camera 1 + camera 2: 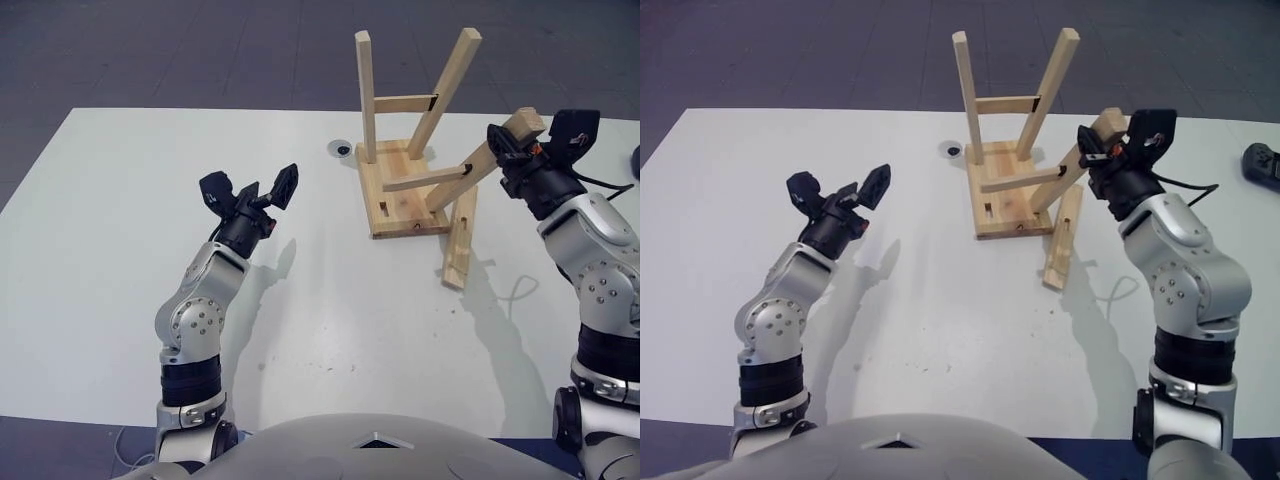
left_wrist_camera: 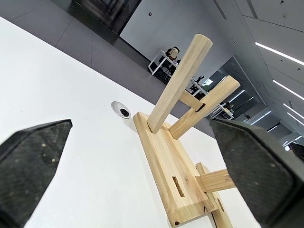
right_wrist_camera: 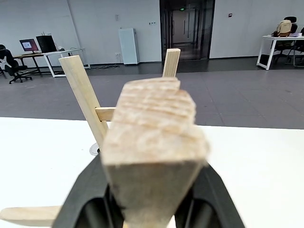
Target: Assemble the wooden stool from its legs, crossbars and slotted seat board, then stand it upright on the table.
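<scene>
Seat: pale wood board with slots cut in it, lying flat on the table.
Back legs: two pale sticks standing up from the far end of the seat, leaning apart a little, joined high up by a bar.
Held leg: tilted, low end at the right edge of the seat, top end up and to the right of it. Cannot tell if the low end sits in a slot.
Second bar: sticks out from the held leg, over the seat.
Loose leg: lying flat just beside the right side of the seat.
Right gripper: up and to the right of the seat, fingers closed tight on the top end of the held leg.
Left gripper: well left of the seat, above the table, fingers wide apart, holding nothing.
Hole: small and round, in the table just left of the far end of the seat.
Edges: far table edge close behind the seat.
Room: wide white top left of the seat and on the robot's side of it.
Cable's shadow: thin loop on the table, right of the seat.
Dark thing: far right of the seat.
</scene>
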You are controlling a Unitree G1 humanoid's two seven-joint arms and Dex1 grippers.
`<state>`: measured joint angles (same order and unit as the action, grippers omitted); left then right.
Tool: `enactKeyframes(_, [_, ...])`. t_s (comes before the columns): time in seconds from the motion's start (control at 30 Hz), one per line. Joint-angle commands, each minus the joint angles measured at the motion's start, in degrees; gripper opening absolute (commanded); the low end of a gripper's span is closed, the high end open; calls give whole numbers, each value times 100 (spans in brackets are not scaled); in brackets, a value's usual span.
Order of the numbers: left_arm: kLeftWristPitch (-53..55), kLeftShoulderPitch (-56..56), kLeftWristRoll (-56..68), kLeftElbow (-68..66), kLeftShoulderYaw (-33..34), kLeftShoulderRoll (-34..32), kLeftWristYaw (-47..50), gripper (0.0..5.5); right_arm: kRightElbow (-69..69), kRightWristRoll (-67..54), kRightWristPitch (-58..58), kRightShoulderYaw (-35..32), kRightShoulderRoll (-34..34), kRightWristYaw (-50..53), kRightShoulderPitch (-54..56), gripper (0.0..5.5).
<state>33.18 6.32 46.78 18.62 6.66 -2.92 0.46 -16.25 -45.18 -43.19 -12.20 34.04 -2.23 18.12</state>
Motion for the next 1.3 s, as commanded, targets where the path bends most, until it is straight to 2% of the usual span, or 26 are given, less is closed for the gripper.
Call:
enactKeyframes(0.03, [135, 98, -196, -145, -95, -43, -46, 540, 1751, 219, -1745, 1263, -95, -717, 144, 104])
enactKeyframes(0.1, [157, 103, -186, -154, -107, -53, -56, 540, 1894, 351, -1727, 1440, -113, -879, 296, 104])
enactKeyframes(0.23, [177, 70, -224, -153, -138, -77, -74, 540, 2037, 387, -1709, 1374, -194, -924, 675, 104])
enactKeyframes(0.4, [136, 119, -270, -260, -97, -70, -100, 540, 2001, 497, -1848, 1503, -125, -1051, 473, 104])
enactKeyframes(0.5, [110, 246, -333, -406, -104, -84, -157, 540, 2428, 690, -1718, 1594, -373, -1034, 634, 105])
enactKeyframes(0.57, [127, 335, -365, -462, -73, -112, -201, 540, 2553, 686, -1683, 1430, -622, -829, 707, 105])
enactKeyframes(0.73, [300, 264, -303, -370, 51, -246, -236, 540, 520, -84, -2424, 778, -775, -179, -915, 105])
enactKeyframes(0.8, [362, 234, -265, -339, 80, -273, -235, 540, 173, -236, -2526, 631, -875, 21, -1141, 104])
enactKeyframes(0.87, [415, 278, -264, -379, 82, -320, -276, 540, 371, -133, -2392, 624, -957, 108, -826, 104])
enactKeyframes(1.03, [536, 551, -259, -539, 69, -417, -366, 540, 1927, 486, -1890, 828, -1053, -115, 509, 104])
enactKeyframes(1.3, [612, 553, -294, -576, 93, -421, -428, 540, 1520, 402, -2186, 792, -1194, -91, 132, 104])
